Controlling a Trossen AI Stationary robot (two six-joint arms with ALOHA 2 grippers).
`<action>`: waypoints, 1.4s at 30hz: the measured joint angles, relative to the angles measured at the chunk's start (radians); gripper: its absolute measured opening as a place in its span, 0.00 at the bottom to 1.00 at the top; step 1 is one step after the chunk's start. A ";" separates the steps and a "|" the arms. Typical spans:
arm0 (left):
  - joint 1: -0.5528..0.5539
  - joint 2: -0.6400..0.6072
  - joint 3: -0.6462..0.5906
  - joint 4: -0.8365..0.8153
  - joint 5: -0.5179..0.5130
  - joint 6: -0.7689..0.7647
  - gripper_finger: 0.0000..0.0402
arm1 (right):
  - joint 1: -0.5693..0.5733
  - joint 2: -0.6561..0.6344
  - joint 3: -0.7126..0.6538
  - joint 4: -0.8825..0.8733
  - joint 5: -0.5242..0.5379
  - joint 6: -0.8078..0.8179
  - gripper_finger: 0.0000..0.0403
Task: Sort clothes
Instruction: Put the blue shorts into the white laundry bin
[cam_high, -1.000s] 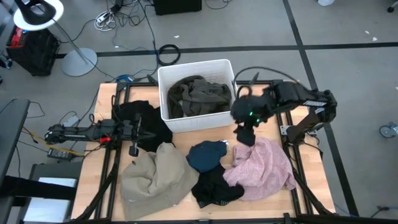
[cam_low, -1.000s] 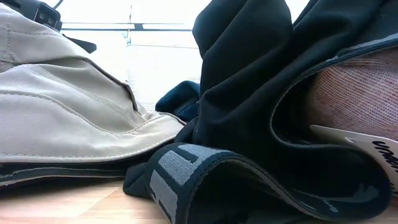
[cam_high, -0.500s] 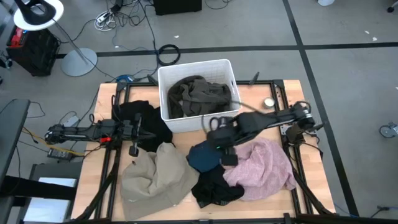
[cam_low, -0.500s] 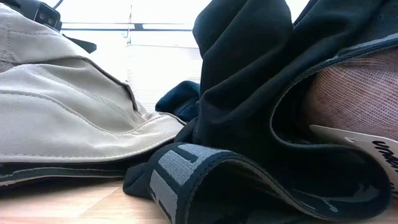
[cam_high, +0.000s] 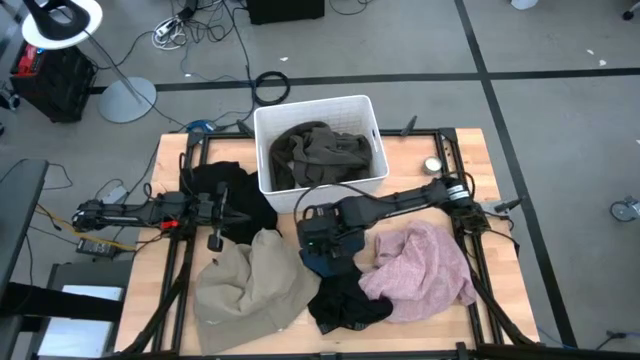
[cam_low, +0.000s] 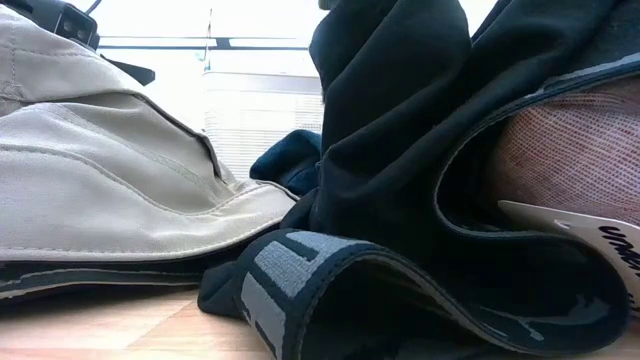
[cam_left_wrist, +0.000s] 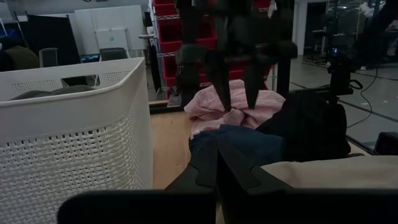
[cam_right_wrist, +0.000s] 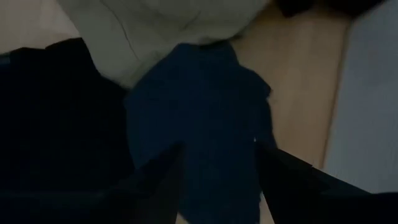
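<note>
My right gripper (cam_high: 322, 238) is open, pointing down just above the teal-blue garment (cam_high: 335, 260); its fingers (cam_right_wrist: 158, 180) stand on either side of the cloth's top without touching it. In the left wrist view its fingertips (cam_left_wrist: 224, 106) hang above the teal heap (cam_left_wrist: 239, 140). A pink garment (cam_high: 420, 265), a beige one (cam_high: 250, 285) and a black one (cam_high: 345, 300) lie around it. An olive-green garment (cam_high: 322, 155) lies in the white bin (cam_high: 265, 120). My left gripper (cam_high: 235, 213) rests shut by another black garment (cam_high: 235, 190).
The white bin stands at the table's far middle, close behind the right arm. A small round silver thing (cam_high: 432, 165) lies at the far right. Bare wood shows at the table's far right and left edges. In the low view the black garment's grey waistband (cam_low: 290, 280) lies nearest.
My right gripper has swung from beside the bin's right wall, over the pink garment's far corner, toward the table's left and down, and now hangs over the teal-blue garment. The clothes have kept still.
</note>
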 joint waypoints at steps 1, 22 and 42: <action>0.000 0.000 0.000 0.000 0.000 0.000 0.01 | -0.004 0.015 0.000 0.003 -0.011 0.000 0.48; 0.000 0.000 0.000 0.000 0.000 0.000 0.01 | -0.007 0.117 -0.228 0.194 -0.084 0.100 0.30; 0.000 0.000 0.000 0.000 0.000 0.000 0.01 | 0.011 -0.377 -0.235 0.141 0.039 0.278 0.01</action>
